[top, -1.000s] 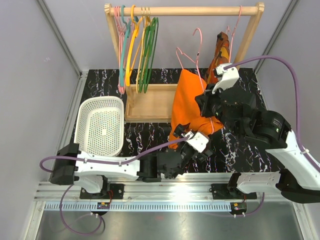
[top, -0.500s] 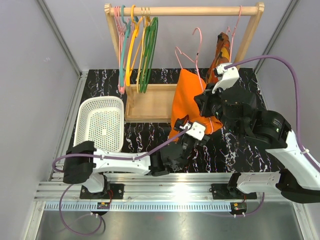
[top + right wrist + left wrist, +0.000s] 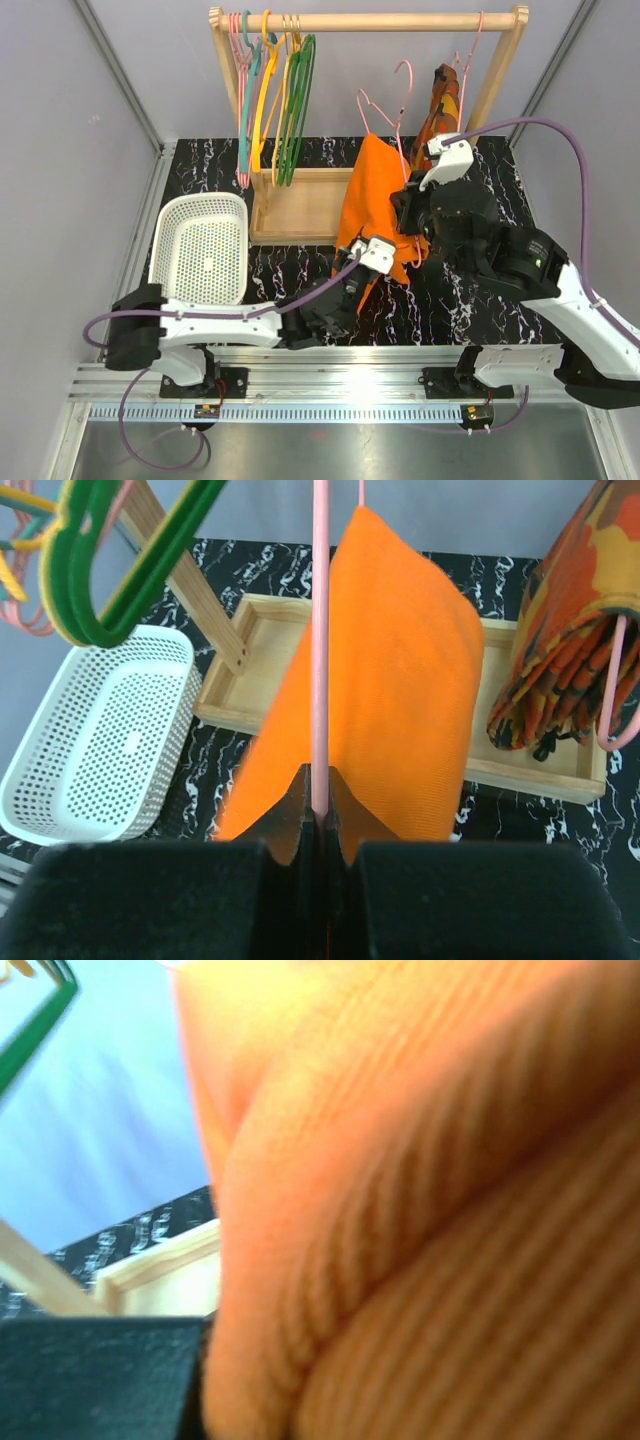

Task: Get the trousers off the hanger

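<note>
Orange ribbed soft cloth of the trousers (image 3: 450,1260) fills the left wrist view. It sits so close to the lens that I cannot tell whether the left gripper (image 3: 355,248) is spread or clamped. From above, that gripper sits at the garment's lower hem, well above the black marbled bench (image 3: 200,160).

Beyond it, the right gripper (image 3: 320,800) is pressed together on the straight wire of the thin pink hanger (image 3: 320,630). The trousers drape over this hanger, folded, in mid-air. Its hook appears to hang apart from the far wooden rail (image 3: 370,20).

The step in hand looks like drawing the cloth off the hanger. Done well, the left gripper should bite both layers near the hem. It should then pull steadily down and toward the white perforated basket (image 3: 165,250), while the right holds the wire firm. A sharp tug could twist the thin wire in that pinch or snag the fold.
</note>
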### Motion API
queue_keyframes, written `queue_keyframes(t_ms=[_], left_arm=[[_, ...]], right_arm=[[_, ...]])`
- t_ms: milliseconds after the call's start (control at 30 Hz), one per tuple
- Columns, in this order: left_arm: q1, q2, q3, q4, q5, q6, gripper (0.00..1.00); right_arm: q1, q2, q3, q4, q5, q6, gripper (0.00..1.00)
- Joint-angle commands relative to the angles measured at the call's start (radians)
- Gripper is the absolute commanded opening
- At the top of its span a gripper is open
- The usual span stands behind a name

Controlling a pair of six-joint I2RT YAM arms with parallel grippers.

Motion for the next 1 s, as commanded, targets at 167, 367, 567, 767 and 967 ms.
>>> queue_keyframes(t_ms=[167, 367, 567, 767, 967], left_arm=[[0.011, -0.310, 0.224, -0.406, 0.022, 0.010, 0.00], [0.011, -0.390, 0.412, -0.676, 0.044, -0.006, 0.00], [0.011, -0.392, 0.604, -0.929, 0.038, -0.009, 0.00], [0.011, -0.432, 0.679, -1.197, 0.055, -0.053, 0.00], [0.011, -0.580, 0.591, -1.349, 0.053, -0.102, 0.00]], right_arm=[[0.002, -0.173, -0.223, 0.087, 0.029, 0.092, 0.00], [0.002, -0.250, -0.353, 0.098, -0.039, 0.114, 0.00], [0.002, -0.253, -0.353, 0.074, -0.040, 0.080, 0.00], [0.002, -0.244, -0.330, 0.035, 0.030, 0.054, 0.00], [0.000, -0.217, -0.298, 0.015, 0.076, 0.025, 0.00]])
